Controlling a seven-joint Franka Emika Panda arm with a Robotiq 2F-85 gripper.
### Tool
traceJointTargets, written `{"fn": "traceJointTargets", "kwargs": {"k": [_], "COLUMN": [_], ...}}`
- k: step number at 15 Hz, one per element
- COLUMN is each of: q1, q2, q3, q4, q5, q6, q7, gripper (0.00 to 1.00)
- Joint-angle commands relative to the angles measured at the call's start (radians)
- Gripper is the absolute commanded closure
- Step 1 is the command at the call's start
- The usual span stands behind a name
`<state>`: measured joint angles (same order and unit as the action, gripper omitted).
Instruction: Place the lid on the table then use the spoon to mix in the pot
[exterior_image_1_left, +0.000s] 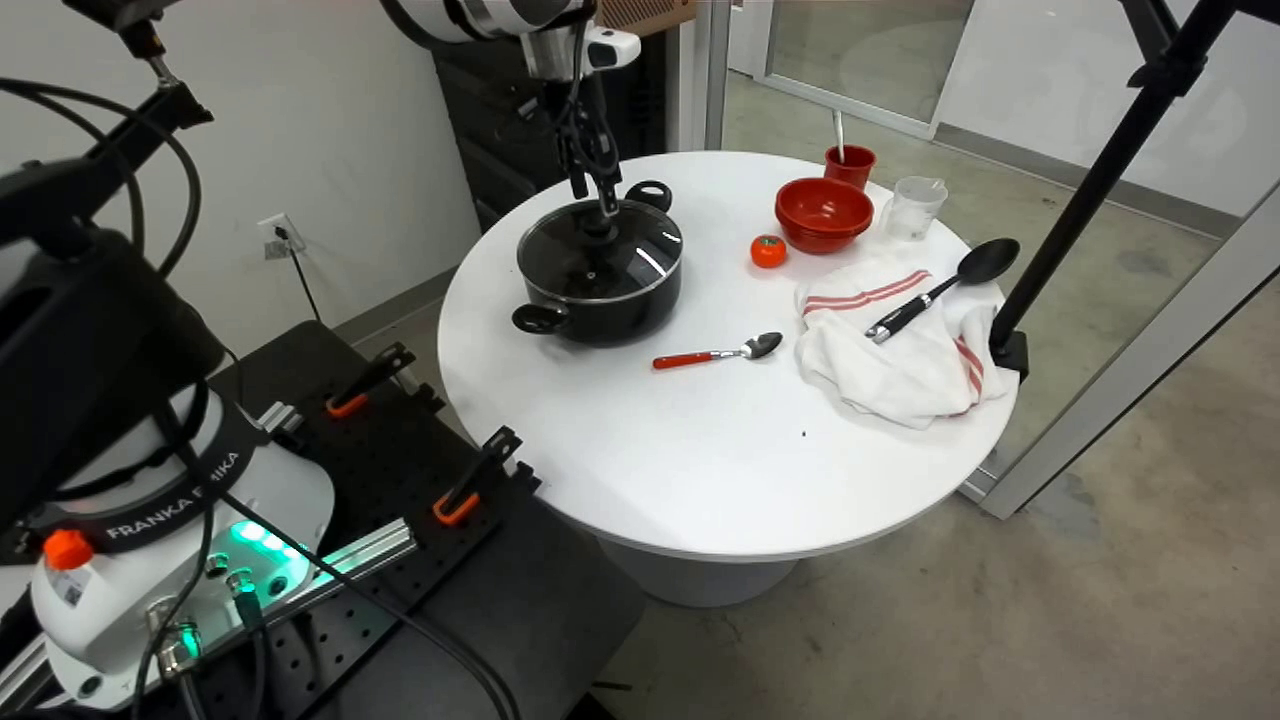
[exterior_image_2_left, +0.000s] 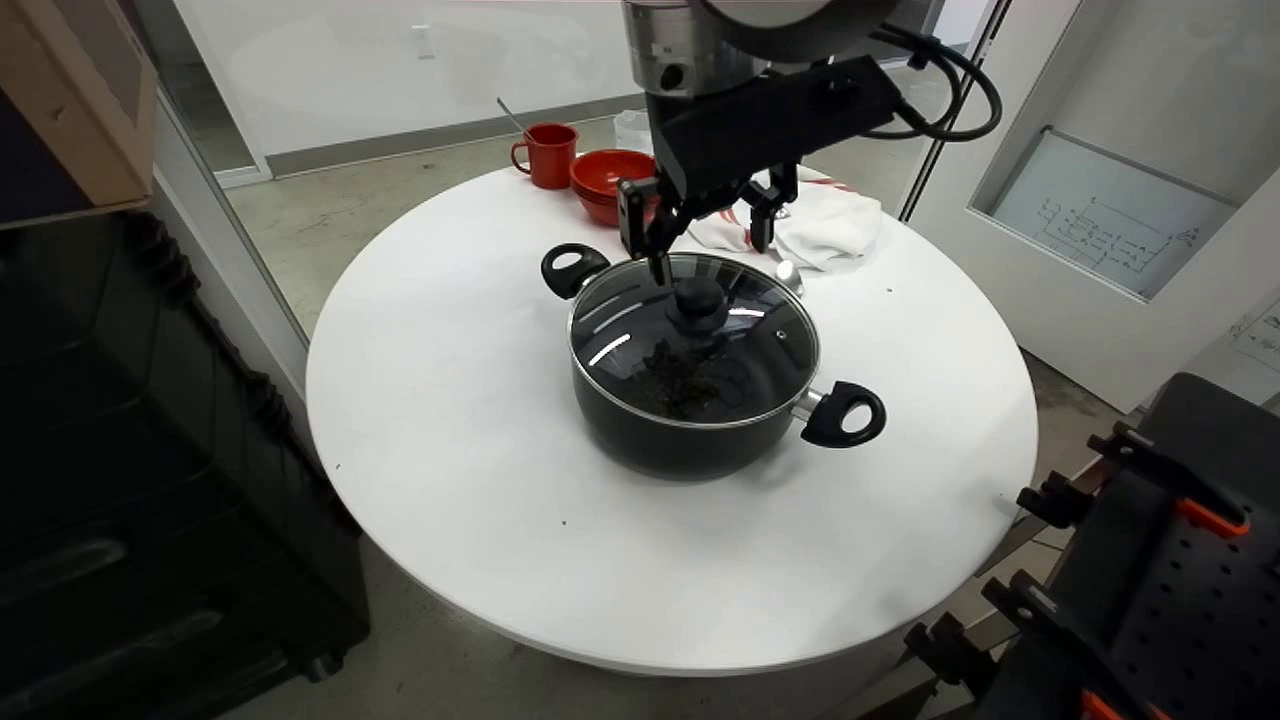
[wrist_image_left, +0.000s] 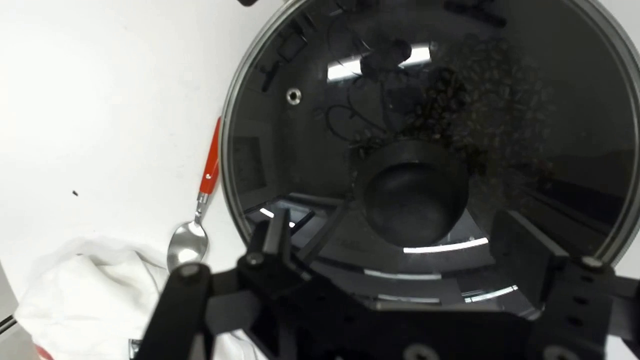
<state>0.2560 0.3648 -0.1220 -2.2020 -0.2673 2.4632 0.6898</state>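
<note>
Because the lid (exterior_image_2_left: 745, 365) caps the pot (exterior_image_2_left: 680, 450) below my claw (exterior_image_2_left: 711, 262), I hold nothing, jaws spread, likely to straddle its knob (exterior_image_2_left: 698, 300).

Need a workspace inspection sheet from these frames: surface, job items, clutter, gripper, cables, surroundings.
Surface: round white table, small dark specks
Pot: upright on the table, dark pieces inside
Lid: on the pot, not yet on the table
Spoon: lying between pot and towel
Clutter: tomato, stacked red bowls, red mug, clear cup, larger black utensil lying on the towel
Gripper: open above the lid, holding nothing
Cables: looped beside the arm
Surroundings: glass panel, black cabinet, cardboard box
</note>
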Motion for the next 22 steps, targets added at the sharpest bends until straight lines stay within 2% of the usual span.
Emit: {"fn": "traceJointTargets", "kwargs": {"k": [1, 3, 4, 5, 6, 8, 9, 11, 13, 14, 15, 17, 21, 22], "q1": [-0.017, -0.019, -0.021, -0.025, -0.028, -0.033, -0.035, -0.041, -0.049, -0.052, -0.055, -0.063, -0.065, -0.065], "q2": [0.003, 0.009, 0.012, 0.015, 0.018, 0.027, 0.032, 0.043, 0.052, 0.056, 0.061, 0.066, 0.058, 0.054], "q3": [0.027, 0.034, 0.038, 0.044, 0.048, 0.051, 0.050, 0.043, 0.037, 0.032, 0.030, 0.028, 0.038, 0.040], "q4": [-0.022, -0.023, -0.025, -0.026, -0.023, -0.014, -0.008, -0.001, 0.001, 0.002, 0.003, 0.000, -0.016, -0.019], "q5": [0.006, 0.011, 0.013, 0.017, 0.023, 0.029, 0.030, 0.029, 0.026, 0.023, 0.022, 0.027, 0.045, 0.047], "q6": [0.013, 0.023, 0.030, 0.047, 0.050, 0.062, 0.068, 0.076, 0.085, 0.089, 0.093, 0.098, 0.115, 0.115], "q7": [0.000, -0.004, -0.009, -0.022, -0.026, -0.029, -0.030, -0.032, -0.032, -0.031, -0.031, -0.035, -0.044, -0.045], "gripper": [0.00, 0.02, 0.08, 0.09, 0.23, 0.20, 0.25, 0.10, 0.09, 0.15, 0.31, 0.40, 0.73, 0.76]}}
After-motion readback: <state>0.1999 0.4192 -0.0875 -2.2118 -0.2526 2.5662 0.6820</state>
